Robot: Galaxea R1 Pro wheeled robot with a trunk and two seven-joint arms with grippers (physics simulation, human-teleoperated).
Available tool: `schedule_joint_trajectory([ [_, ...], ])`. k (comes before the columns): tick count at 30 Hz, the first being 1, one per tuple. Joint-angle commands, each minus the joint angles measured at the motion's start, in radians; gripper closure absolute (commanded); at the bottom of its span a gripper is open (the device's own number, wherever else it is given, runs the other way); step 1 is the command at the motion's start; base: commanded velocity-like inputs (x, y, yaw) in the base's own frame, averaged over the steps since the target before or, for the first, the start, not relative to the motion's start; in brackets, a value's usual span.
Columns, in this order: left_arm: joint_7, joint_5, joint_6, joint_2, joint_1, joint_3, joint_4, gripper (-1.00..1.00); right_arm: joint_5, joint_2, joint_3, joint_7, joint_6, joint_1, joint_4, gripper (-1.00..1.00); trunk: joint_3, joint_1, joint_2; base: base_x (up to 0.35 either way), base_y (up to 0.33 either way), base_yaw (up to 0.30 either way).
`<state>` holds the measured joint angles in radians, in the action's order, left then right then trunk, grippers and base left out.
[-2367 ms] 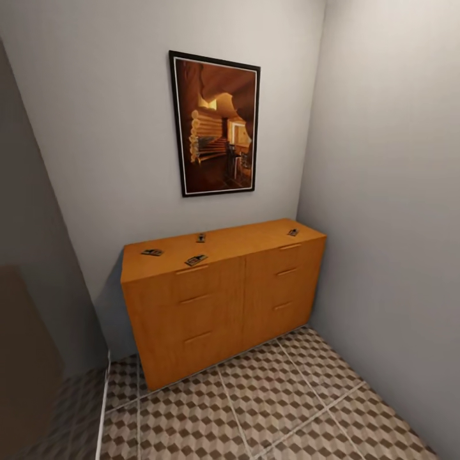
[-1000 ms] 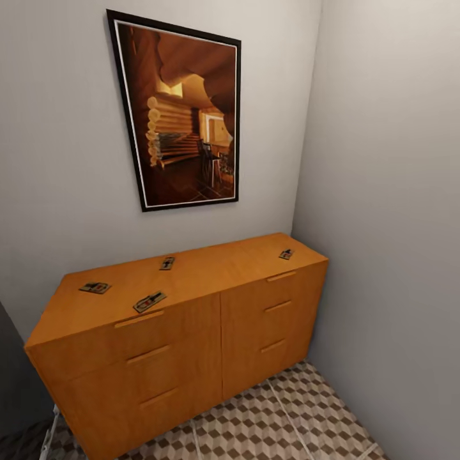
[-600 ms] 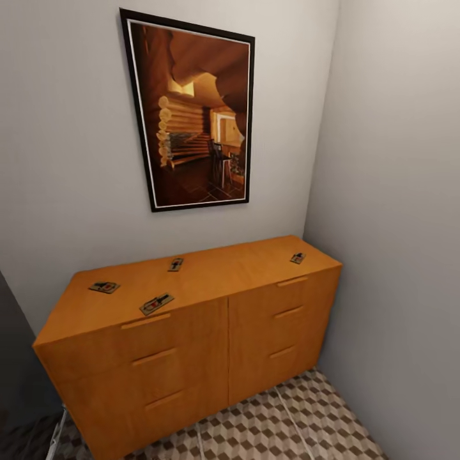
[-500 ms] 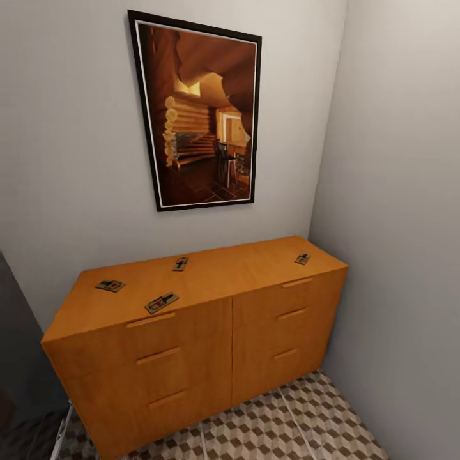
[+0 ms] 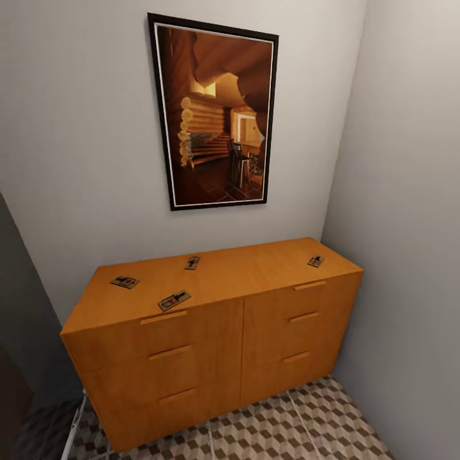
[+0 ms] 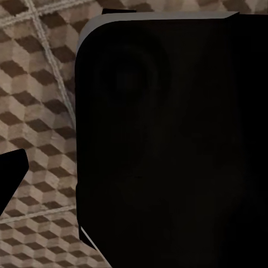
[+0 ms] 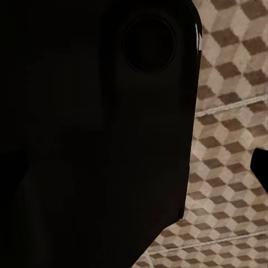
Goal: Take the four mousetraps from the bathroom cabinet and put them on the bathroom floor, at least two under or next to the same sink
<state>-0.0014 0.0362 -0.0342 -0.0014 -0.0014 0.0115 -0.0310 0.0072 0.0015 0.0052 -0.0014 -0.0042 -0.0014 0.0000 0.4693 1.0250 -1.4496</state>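
The cabinet [image 5: 211, 332], a low orange-brown sideboard with bar-handled drawers, stands against the back wall in the head view. Several mousetraps lie flat on its top: one near the left end [image 5: 124, 282], one near the front edge [image 5: 174, 300], one toward the back [image 5: 192, 262] and one at the right end [image 5: 315, 261]. The bathroom floor [image 5: 306, 428], tiled in a cube pattern, runs in front of the cabinet. Both wrist views look down at the same tiles [image 6: 39, 111] [image 7: 229, 145] past a large black part of the robot. A small black tip shows at the edge of each wrist view, too little to read a gripper state.
A framed picture [image 5: 217, 115] of a log interior hangs above the cabinet. A grey wall [image 5: 409, 223] closes in on the right, touching the cabinet's right end. A dark surface [image 5: 19, 332] stands at the left. Open floor lies in front of the drawers.
The head camera has come closer to the cabinet and then panned, so the whole picture has shifted to the right. The mousetraps lie where they were on the cabinet top.
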Motion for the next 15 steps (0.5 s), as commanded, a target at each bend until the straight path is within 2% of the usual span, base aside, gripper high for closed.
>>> schedule_joint_trajectory([
  [1,0.000,0.004,-0.003,0.000,0.000,0.001,0.000,-1.00,0.001,0.000,0.001,0.000,0.000,0.000,0.000,-1.00,0.001,0.000,0.000,0.000,0.000,0.021],
  [15,0.000,0.004,-0.003,0.000,0.000,0.001,0.000,-1.00,0.000,0.000,0.002,0.000,0.000,0.000,0.001,-1.00,0.001,0.000,0.000,0.000,0.000,0.006],
])
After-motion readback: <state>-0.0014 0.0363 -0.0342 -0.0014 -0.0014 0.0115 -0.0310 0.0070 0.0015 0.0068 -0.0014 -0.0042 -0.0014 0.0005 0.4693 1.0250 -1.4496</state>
